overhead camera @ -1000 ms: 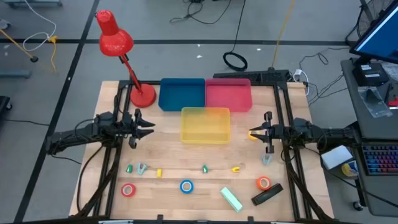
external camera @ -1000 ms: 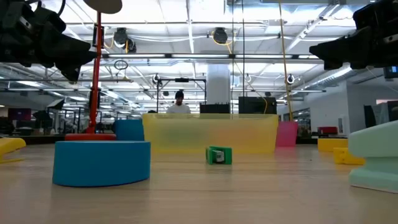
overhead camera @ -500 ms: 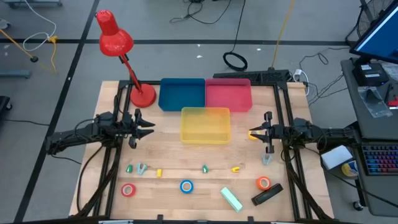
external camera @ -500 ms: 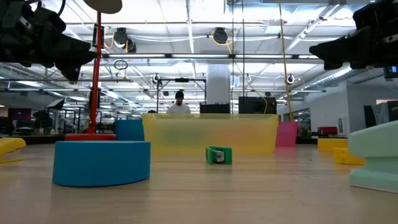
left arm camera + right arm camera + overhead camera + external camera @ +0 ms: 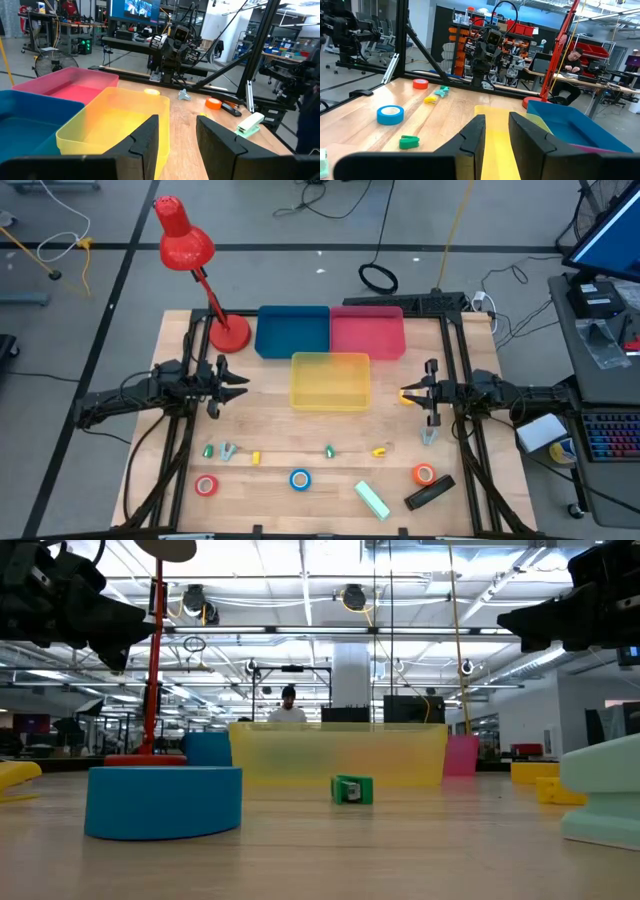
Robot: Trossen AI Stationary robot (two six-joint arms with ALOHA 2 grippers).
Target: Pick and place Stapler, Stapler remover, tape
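In the high view the red tape roll (image 5: 206, 485), blue roll (image 5: 300, 479) and orange roll (image 5: 423, 474) lie flat near the table's near edge. A mint stapler (image 5: 372, 499) and a black stapler (image 5: 430, 493) lie beside them. Several small staple removers, such as a green one (image 5: 329, 451) and a yellow one (image 5: 379, 451), sit in a row farther in. A small yellow roll (image 5: 406, 394) lies just below my right gripper (image 5: 412, 393). My left gripper (image 5: 238, 380) hovers left of the yellow bin (image 5: 330, 402). Both grippers are open, raised above the table, and hold nothing.
A blue bin (image 5: 292, 330) and a pink bin (image 5: 367, 330) stand side by side behind the yellow bin. A red desk lamp (image 5: 228, 332) rises at the far left corner. Bare wood lies between the bins and the row of small things. A person (image 5: 288, 705) sits far behind the table.
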